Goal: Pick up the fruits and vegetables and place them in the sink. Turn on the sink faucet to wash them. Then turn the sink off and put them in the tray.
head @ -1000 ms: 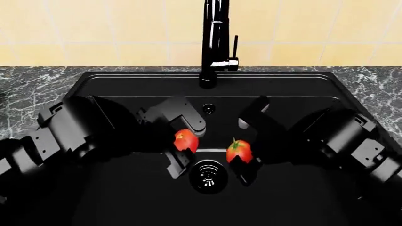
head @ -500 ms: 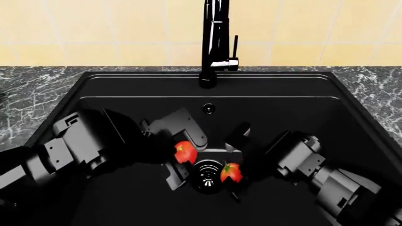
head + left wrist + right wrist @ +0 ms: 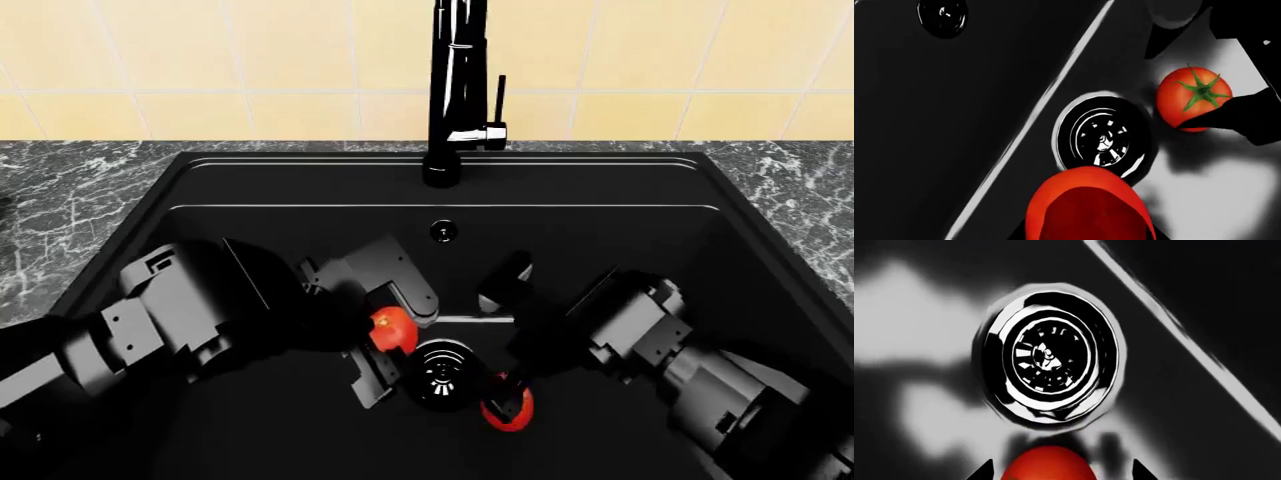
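Fingers (image 3: pixel 505 352) lowered stemmed tomato (image 3: pixel 511 410) beside drain (image 3: pixel 442 372).

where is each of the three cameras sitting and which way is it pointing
Head view: on the robot's head, looking forward and down into the sink, faucet behind; both arms, left gripper and right gripper show.
Left wrist view: near the left gripper, facing the sink floor over the drain; its held tomato fills the near edge.
Right wrist view: near the right gripper, facing the drain; only dark fingertips beside the stemmed tomato.
Shared: all three show the drain; the left wrist and head views show both tomatoes.
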Robot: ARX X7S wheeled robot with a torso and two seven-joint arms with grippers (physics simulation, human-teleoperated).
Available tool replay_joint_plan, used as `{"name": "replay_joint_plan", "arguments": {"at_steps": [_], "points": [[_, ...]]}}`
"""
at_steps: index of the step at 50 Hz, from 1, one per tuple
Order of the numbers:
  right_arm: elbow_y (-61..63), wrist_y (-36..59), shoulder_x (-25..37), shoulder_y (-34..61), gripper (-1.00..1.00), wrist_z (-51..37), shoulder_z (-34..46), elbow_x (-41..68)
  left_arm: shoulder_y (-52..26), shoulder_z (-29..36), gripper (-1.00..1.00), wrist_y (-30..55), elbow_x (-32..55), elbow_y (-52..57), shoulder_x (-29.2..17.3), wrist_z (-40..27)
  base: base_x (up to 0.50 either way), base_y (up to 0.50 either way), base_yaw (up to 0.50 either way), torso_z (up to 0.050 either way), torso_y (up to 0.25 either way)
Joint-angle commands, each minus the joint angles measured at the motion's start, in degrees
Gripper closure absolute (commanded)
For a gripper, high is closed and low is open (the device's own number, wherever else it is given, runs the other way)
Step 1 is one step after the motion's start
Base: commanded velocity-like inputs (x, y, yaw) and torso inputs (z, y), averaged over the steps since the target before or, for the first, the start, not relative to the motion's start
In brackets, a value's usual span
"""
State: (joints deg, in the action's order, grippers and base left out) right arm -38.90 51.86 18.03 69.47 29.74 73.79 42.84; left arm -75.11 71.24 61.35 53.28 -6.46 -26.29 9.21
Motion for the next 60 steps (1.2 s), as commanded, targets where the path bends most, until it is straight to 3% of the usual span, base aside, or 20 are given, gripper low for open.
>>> {"name": "replay_joint_plan", "arguments": {"at_steps": [1, 15, 30, 39, 40, 50, 60], "points": [[11.28, 6.2, 5.72, 3.16, -1.0, -5.2, -4.62, 4.66, 0.97, 1.02, 1.0, -1.18, -0.83, -1.93, 1.3, -0.28, 0.0, 0.0, 0.0, 0.0, 0.0], [30.79, 17.65, 15.25, 7.11, -1.0, -14.45, -12.65, 14.77, 1.6, 7.19, 1.0, -7.83, -8.53, -14.53, 8.04, 5.36, 0.0, 0.0, 0.0, 0.0, 0.001], [33.76, 20.39, 18.12, 7.86, -1.0, -16.93, -14.2, 17.01, 4.17, 13.18, 1.0, -15.07, -15.47, -30.03, 13.64, 10.73, 0.0, 0.0, 0.0, 0.0, 0.0], [33.65, 20.1, 18.73, 7.21, -1.0, -16.96, -14.04, 17.14, 6.4, 15.01, 1.0, -16.43, -16.77, -33.83, 15.77, 12.1, 0.0, 0.0, 0.0, 0.0, 0.0], [33.55, 20.04, 18.73, 7.19, -1.0, -16.89, -13.95, 17.07, 6.36, 14.98, -1.0, -16.35, -16.73, -33.99, 15.87, 12.2, 0.0, 0.0, 0.0, 0.0, 0.0], [32.89, 19.75, 17.75, 8.03, -1.0, -16.15, -13.41, 16.71, 4.14, 13.05, -1.0, -13.59, -14.76, -31.15, 14.49, 11.62, 0.0, 0.0, 0.0, 0.0, 0.0], [34.55, 21.47, 17.82, 9.28, -1.0, -17.57, -14.42, 18.29, 0.08, 7.18, -1.0, -5.8, -8.08, -17.93, 8.42, 7.52, 0.0, 0.0, 0.0, 0.0, 0.0]]}}
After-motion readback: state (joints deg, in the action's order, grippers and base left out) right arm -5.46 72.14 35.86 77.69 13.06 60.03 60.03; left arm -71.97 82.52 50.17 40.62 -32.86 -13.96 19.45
